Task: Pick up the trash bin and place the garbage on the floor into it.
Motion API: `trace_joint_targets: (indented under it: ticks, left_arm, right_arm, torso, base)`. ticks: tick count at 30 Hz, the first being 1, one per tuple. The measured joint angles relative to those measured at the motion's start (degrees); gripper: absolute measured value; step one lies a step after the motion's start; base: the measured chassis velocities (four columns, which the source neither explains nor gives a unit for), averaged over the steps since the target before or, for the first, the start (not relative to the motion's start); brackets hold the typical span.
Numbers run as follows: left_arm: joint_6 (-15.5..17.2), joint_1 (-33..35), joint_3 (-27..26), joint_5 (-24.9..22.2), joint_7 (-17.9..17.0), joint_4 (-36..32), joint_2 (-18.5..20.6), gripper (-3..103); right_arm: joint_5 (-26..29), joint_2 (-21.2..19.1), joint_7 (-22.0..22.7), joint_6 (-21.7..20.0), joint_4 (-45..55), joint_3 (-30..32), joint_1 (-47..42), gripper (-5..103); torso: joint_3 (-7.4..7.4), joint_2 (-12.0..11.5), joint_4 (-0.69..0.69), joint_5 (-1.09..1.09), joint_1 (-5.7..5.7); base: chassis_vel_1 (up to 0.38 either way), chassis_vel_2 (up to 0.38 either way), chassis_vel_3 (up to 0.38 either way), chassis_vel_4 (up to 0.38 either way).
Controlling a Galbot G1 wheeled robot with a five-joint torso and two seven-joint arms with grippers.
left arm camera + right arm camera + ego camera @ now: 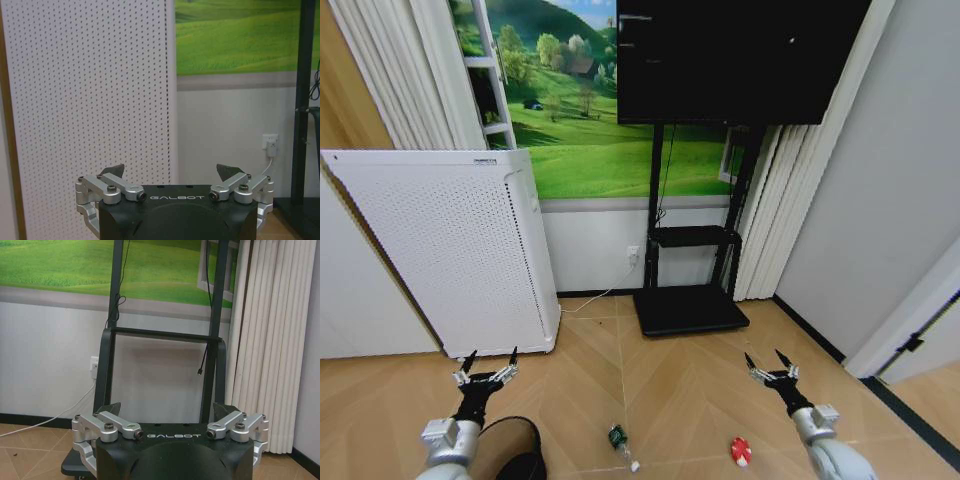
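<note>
The black trash bin (512,452) stands on the floor (670,390) at the lower left of the head view, partly cut off by the frame edge. My left gripper (488,360) hangs open just above and behind it, holding nothing. Two pieces of garbage lie on the floor: a clear bottle with a green label (620,443) at the lower middle and a crumpled red-and-white wrapper (741,451) to its right. My right gripper (769,361) is open and empty, above and behind the wrapper. Each wrist view shows its gripper (173,171) (167,409) with fingers spread.
A tall white perforated air purifier (460,250) stands against the wall behind the bin. A black TV stand (690,305) with a dark screen sits at the middle back, a white cable running from a wall socket (633,253). A dark strip edges the floor on the right.
</note>
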Motion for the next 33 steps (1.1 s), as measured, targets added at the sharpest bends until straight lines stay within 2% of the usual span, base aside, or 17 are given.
trace_joint_targets:
  ticks: [3,4,5,6,8,9,10,12,15,20,26,33]
  left_arm:
    - [4.87,0.80,0.63,-1.12,-3.76,-0.72,-0.04,100]
    - [4.87,0.80,0.63,-1.12,-3.76,-0.72,-0.04,100]
    - [7.09,1.65,1.16,-1.96,-6.86,-0.95,-0.56,100]
    - [8.37,2.64,1.28,-2.04,-8.49,-1.19,-1.37,100]
    - [10.35,6.92,1.16,-2.51,-11.03,-2.00,-3.50,100]
    - [10.35,6.92,1.16,-2.51,-11.03,-2.00,-3.50,100]
    - [11.41,10.49,0.04,-5.15,-12.13,-1.81,-5.05,100]
    - [11.74,11.26,-0.30,-6.29,-12.58,-1.24,-5.29,100]
    - [11.67,11.72,-1.45,-8.62,-12.96,3.66,-5.16,100]
    - [11.94,9.42,-2.33,-9.45,-13.47,8.27,-3.53,100]
    - [14.00,6.82,-3.18,-12.25,-14.78,11.36,-2.30,100]
    - [14.86,2.15,-3.65,-12.45,-15.28,18.82,-0.50,100]
  right_arm:
    - [-0.33,0.22,-0.04,0.01,-0.09,0.00,0.01,100]
    - [-0.33,0.22,-0.04,0.01,-0.09,0.00,0.01,100]
    - [-0.44,0.37,-0.04,0.01,-0.17,-0.03,0.02,100]
    - [-0.54,0.50,-0.05,0.01,-0.25,-0.04,0.00,100]
    - [-0.95,0.91,-0.34,0.41,-0.82,-0.11,-0.24,100]
    - [-0.95,0.91,-0.34,0.41,-0.82,-0.11,-0.24,100]
    - [-1.80,1.38,-0.35,0.90,-2.14,-0.35,-0.02,100]
    - [-1.98,1.54,-0.25,0.92,-2.56,-0.53,0.16,100]
    - [-2.21,2.13,0.14,0.84,-3.20,-1.01,0.61,100]
    - [-2.25,2.62,0.16,0.86,-3.64,-0.52,0.27,100]
    - [-2.25,2.74,0.01,1.04,-4.57,-0.24,0.24,100]
    - [-2.30,2.86,0.05,1.29,-5.82,-0.19,0.45,100]
  torso:
    - [-0.68,-0.98,0.00,0.00,-0.30]
    - [-0.68,-0.98,0.00,0.00,-0.30]
    - [-0.74,-1.05,-0.01,0.00,-0.31]
    - [-0.75,-1.07,-0.01,-0.01,-0.32]
    - [-0.74,-1.05,0.00,-0.01,-0.32]
    - [-0.74,-1.05,0.00,-0.01,-0.32]
    - [-0.70,-0.98,0.00,0.01,-0.31]
    - [-0.68,-0.95,0.00,0.02,-0.31]
    - [-0.61,-0.85,0.03,-0.01,-0.26]
    - [-0.54,-0.76,-0.02,-0.01,-0.22]
    - [-0.48,-0.66,0.00,-0.01,-0.18]
    - [-0.42,-0.57,0.00,-0.01,-0.15]
  base:
    - [0.000,0.000,0.000,0.000]
    - [0.000,0.000,0.000,0.000]
    - [0.000,0.000,0.000,0.000]
    - [0.000,0.000,0.000,0.000]
    - [0.000,0.000,0.000,0.000]
    - [0.000,0.000,0.000,0.000]
    - [0.000,0.000,0.000,0.000]
    - [0.000,0.000,0.000,0.000]
    - [0.000,0.000,0.000,0.000]
    - [0.000,0.000,0.000,0.000]
    - [0.000,0.000,0.000,0.000]
    - [0.000,0.000,0.000,0.000]
